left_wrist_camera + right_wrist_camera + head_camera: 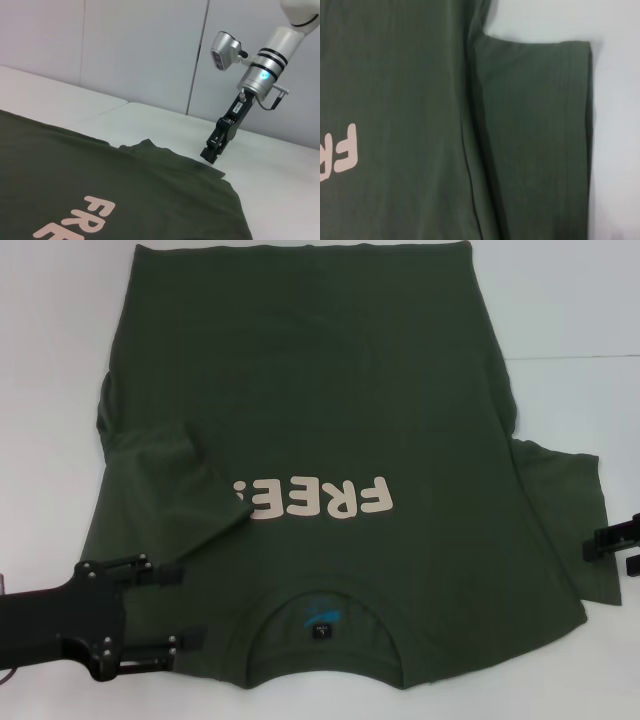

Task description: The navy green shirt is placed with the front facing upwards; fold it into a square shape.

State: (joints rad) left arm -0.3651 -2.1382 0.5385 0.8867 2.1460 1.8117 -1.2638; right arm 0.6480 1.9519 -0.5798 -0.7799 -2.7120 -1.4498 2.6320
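The navy green shirt [320, 420] lies front up on the white table [570, 300], its collar [325, 625] toward me and its white "FREE!" print [320, 502] showing. Its left sleeve [190, 485] is folded inward over the chest and covers part of the print's end. Its right sleeve [570, 510] lies spread out flat; it also shows in the right wrist view [535, 140]. My left gripper [172, 610] is open at the shirt's left shoulder, beside the collar. My right gripper [605, 543] hovers at the outer edge of the right sleeve, as the left wrist view [212, 150] also shows.
Bare white table surrounds the shirt on the left [50, 390] and right. A grey panelled wall [140, 50] stands behind the table on the right side. The shirt's hem [300, 250] reaches the far edge of the head view.
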